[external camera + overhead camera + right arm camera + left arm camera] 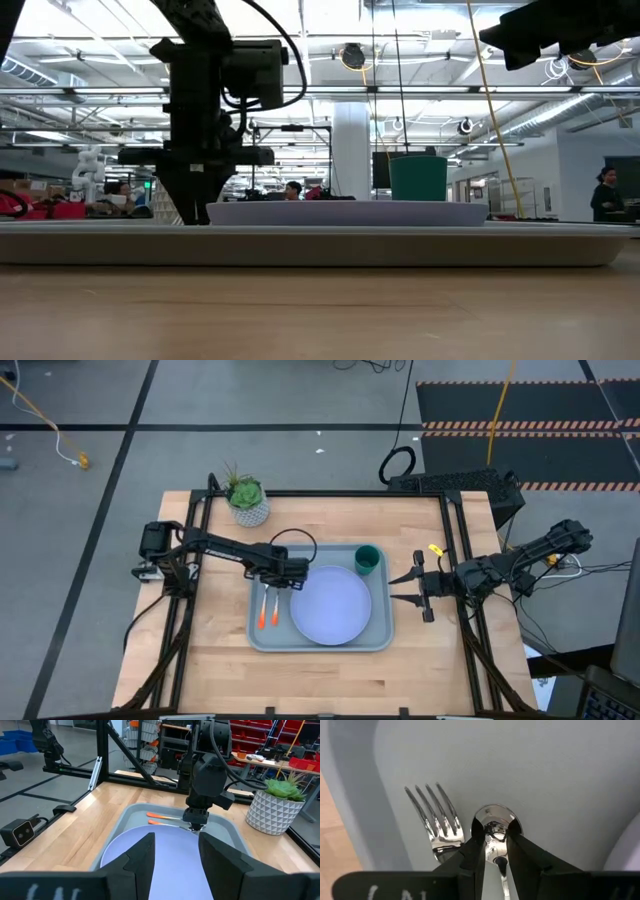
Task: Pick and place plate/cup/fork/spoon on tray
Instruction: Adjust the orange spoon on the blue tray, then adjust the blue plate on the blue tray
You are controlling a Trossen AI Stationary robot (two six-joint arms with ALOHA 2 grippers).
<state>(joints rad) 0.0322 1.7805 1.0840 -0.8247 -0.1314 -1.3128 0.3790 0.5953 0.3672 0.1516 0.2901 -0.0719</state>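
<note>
Left gripper [494,851] is down in the tray [262,638], jaws part open around the spoon [494,831] beside the fork [436,818]. Right gripper [411,587] waits to the right, jaws apart.

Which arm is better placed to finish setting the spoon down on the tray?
The left. Its tool is down in the tray, part open around the spoon beside the fork; the right tool waits outside it.

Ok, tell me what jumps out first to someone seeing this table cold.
The grey-blue tray in the middle of the table, nearly filled by a pale plate with a green cup at its far right corner. The left gripper is down in the tray's left side, its fingers parted around the spoon beside the fork.
</note>
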